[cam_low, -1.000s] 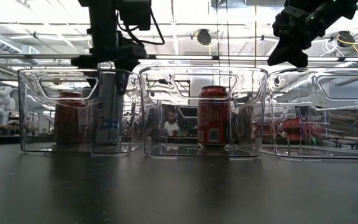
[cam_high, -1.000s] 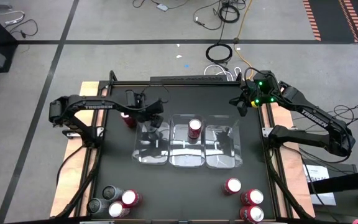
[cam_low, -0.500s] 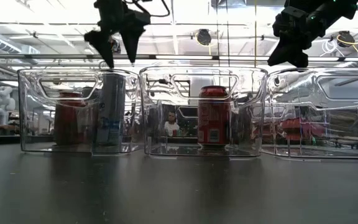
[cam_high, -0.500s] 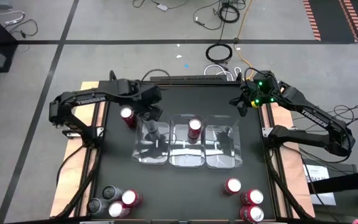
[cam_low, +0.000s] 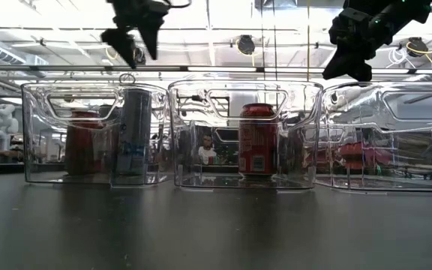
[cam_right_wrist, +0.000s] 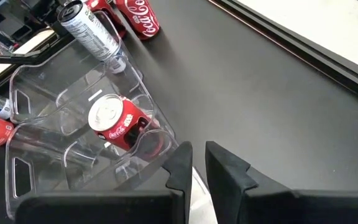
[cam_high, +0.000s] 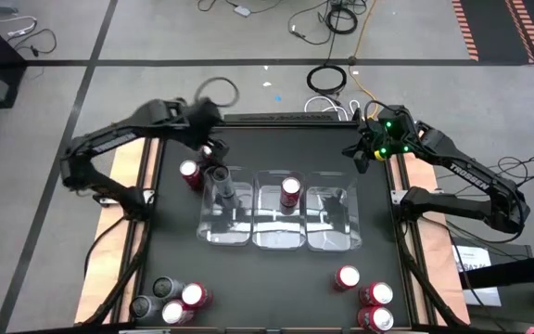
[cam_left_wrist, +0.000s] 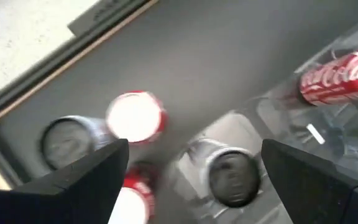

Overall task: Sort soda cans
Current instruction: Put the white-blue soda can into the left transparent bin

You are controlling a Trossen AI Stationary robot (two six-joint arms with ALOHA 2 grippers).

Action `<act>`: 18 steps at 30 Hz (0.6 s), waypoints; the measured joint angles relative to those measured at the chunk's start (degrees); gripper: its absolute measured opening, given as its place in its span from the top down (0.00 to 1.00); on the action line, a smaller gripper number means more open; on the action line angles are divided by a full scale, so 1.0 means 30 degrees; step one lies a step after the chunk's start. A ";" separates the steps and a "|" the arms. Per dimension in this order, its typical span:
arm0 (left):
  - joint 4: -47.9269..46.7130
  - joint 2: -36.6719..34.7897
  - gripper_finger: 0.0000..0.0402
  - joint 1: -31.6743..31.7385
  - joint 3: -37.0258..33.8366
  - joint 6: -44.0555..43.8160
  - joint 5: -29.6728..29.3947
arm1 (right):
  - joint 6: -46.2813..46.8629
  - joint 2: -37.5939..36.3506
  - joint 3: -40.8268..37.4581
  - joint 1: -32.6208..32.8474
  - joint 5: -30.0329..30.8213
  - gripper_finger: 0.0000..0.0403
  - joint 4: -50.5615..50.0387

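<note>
Three clear trays stand side by side at mid-table. A silver can (cam_high: 222, 189) stands upright in the left tray (cam_high: 208, 232). A red can (cam_high: 290, 191) stands upright in the middle tray (cam_high: 281, 243). Another red can (cam_high: 190, 173) stands on the table just left of the left tray. My left gripper (cam_high: 213, 156) hangs open above the left tray's far end, well above the silver can (cam_low: 132, 135). My right gripper (cam_high: 360, 154) is shut and held up in the air at the far right, beyond the right tray (cam_high: 334, 243).
Several cans, red and dark grey, stand at the near left corner (cam_high: 170, 301). Three red cans stand at the near right (cam_high: 369, 297). Bare table lies between these groups and in front of the trays.
My left gripper has risen out of the left tray, staying open, and has gone toward the table's far left while rolling at the wrist. The silver can stays upright in the tray where it was.
</note>
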 joint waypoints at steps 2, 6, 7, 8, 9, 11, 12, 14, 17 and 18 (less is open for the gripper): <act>0.0536 -0.1241 0.07 0.1174 -0.1031 0.0669 0.0205 | 0.0079 0.0000 0.0000 -0.0001 0.0001 0.91 0.0019; 0.1957 -0.3452 0.07 0.3969 -0.2744 0.1657 0.0766 | 0.0574 0.0000 0.0000 0.0002 0.0012 0.91 0.0314; 0.2317 -0.3868 0.07 0.4630 -0.3096 0.1685 0.0928 | 0.0686 0.0000 0.0000 0.0006 0.0010 0.91 0.0396; 0.2517 -0.4203 0.07 0.5201 -0.3448 0.1684 0.1037 | 0.0807 0.0000 0.0000 0.0005 0.0015 0.91 0.0559; 0.2432 -0.4368 0.07 0.5694 -0.3677 0.1769 0.1083 | 0.0866 0.0000 0.0000 -0.0001 0.0015 0.91 0.0788; 0.2438 -0.4505 0.07 0.6327 -0.4076 0.2410 0.1075 | 0.0900 0.0000 0.0000 0.0006 0.0014 0.91 0.1050; 0.2469 -0.4522 0.07 0.6471 -0.4276 0.2622 0.1077 | 0.0964 0.0000 0.0000 -0.0001 0.0015 0.91 0.1195; 0.2452 -0.4467 0.07 0.6577 -0.4632 0.2628 0.1077 | 0.1257 0.0000 0.0000 0.0002 0.0015 0.91 0.1412; 0.2435 -0.4116 0.07 0.6577 -0.4919 0.2617 0.0732 | 0.1397 0.0000 0.0000 0.0002 0.0015 0.91 0.1715; 0.2449 -0.3962 0.07 0.6577 -0.4926 0.2614 0.0514 | 0.1447 0.0000 0.0000 0.0003 0.0015 0.91 0.1711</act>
